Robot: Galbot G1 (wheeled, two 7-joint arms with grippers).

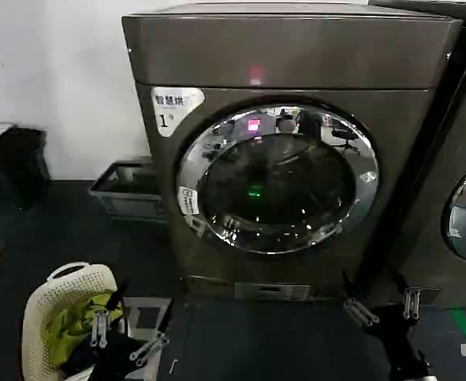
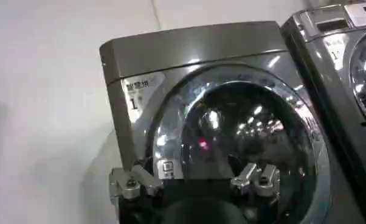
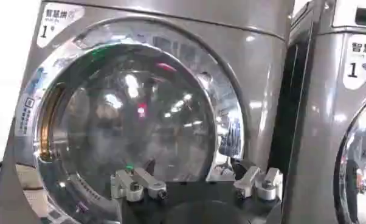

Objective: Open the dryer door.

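Observation:
The dryer door (image 1: 276,178) is a big round door with a wide chrome rim and dark glass. It lies flat against the grey dryer's front, and it also appears in the left wrist view (image 2: 250,134) and the right wrist view (image 3: 128,115). My left gripper (image 1: 125,337) hangs low at the front left, above the basket, well short of the door. It is open and holds nothing (image 2: 196,182). My right gripper (image 1: 385,306) is low at the front right, below the door's lower right rim, also open and empty (image 3: 200,192).
A white laundry basket (image 1: 66,309) with green clothes stands on the floor at the front left. A grey crate (image 1: 129,190) sits beside the dryer by the wall. A second machine (image 1: 463,198) with its own chrome door stands close on the right.

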